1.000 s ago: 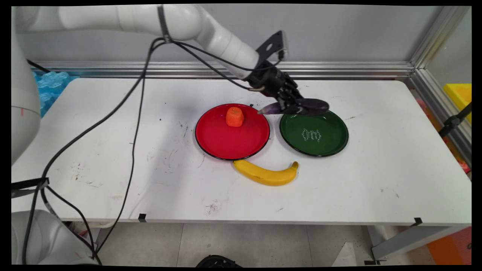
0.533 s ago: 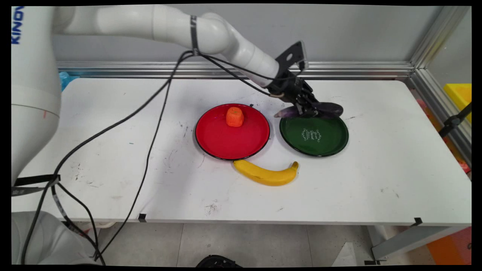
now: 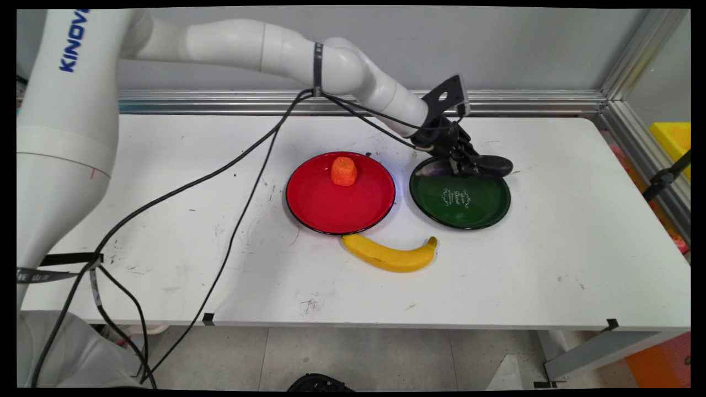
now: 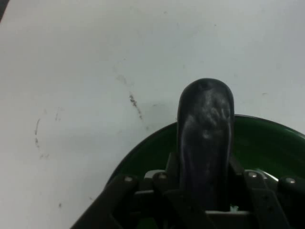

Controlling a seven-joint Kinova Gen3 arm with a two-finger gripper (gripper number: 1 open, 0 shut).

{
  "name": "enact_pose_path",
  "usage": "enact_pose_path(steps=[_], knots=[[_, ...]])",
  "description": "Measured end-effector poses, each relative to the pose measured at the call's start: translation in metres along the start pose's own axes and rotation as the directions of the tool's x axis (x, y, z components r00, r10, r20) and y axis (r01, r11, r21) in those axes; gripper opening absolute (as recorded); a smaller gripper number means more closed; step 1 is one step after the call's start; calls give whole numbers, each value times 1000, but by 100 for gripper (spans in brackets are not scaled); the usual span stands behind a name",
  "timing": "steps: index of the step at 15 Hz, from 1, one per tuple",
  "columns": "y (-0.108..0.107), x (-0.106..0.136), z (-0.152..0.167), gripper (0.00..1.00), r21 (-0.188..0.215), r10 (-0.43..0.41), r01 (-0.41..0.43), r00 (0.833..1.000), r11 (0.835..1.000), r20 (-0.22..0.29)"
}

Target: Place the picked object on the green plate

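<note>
My gripper (image 3: 462,163) is shut on a dark purple eggplant (image 3: 491,164), held lengthwise over the far rim of the green plate (image 3: 469,207). In the hand view the eggplant (image 4: 206,138) runs up between the fingers, its rounded end reaching past the green plate's rim (image 4: 143,152) over white table. A red plate (image 3: 336,204) with an orange carrot piece (image 3: 343,170) on it lies left of the green one. A yellow banana (image 3: 390,255) lies on the table just in front of both plates.
Black cables (image 3: 242,165) hang from the arm across the table's left half. An aluminium rail (image 3: 529,102) runs along the back edge and down the right side. A yellow bin (image 3: 674,138) stands beyond the right rail.
The gripper has carried the eggplant to the right and slightly down, from between the two plates to above the green plate's far rim.
</note>
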Motion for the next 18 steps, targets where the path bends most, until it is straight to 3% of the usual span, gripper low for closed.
enact_pose_path(steps=[12, 13, 18], knots=[[-7, -6, 40, 0, -2, 20, -20, 999, 1000, 36], [-7, -7, 42, 100, -4, 20, -20, 999, 1000, 38], [-7, -8, 45, 100, -9, 23, -22, 999, 1000, 47]])
